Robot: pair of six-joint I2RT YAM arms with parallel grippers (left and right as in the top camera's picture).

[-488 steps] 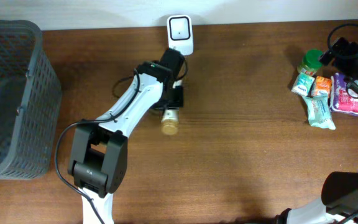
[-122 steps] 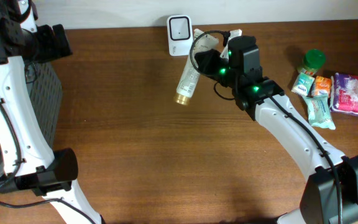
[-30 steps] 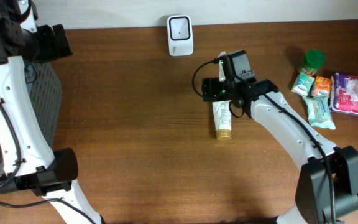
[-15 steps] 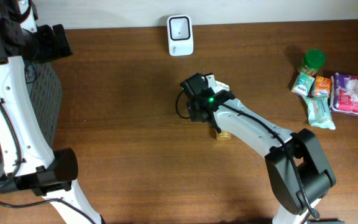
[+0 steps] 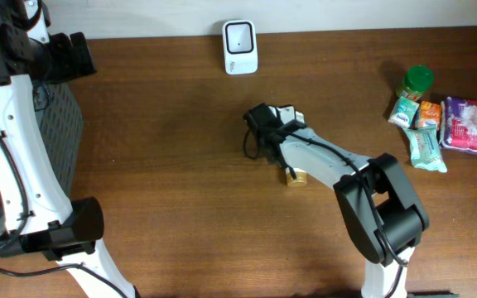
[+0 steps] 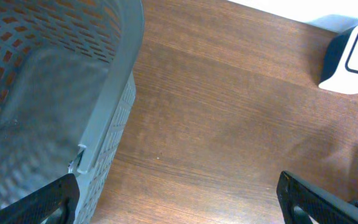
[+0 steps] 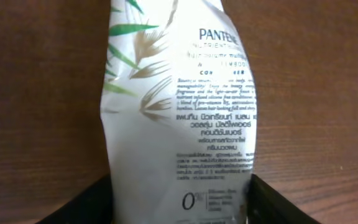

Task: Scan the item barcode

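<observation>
We look down on a worktop (image 5: 180, 215) of dark brown wood, its grain running side to side across nearly the whole overhead view. Beyond the right hand (image 5: 281, 124), the wood ends in a straight edge against a plain, pale wall (image 5: 346, 12). Ahead of the left hand (image 6: 179, 208), the same pale strip shows in the upper right corner. The light is soft and even, laying a mild sheen on the boards. Under the right hand the wood looks darker and redder.
</observation>
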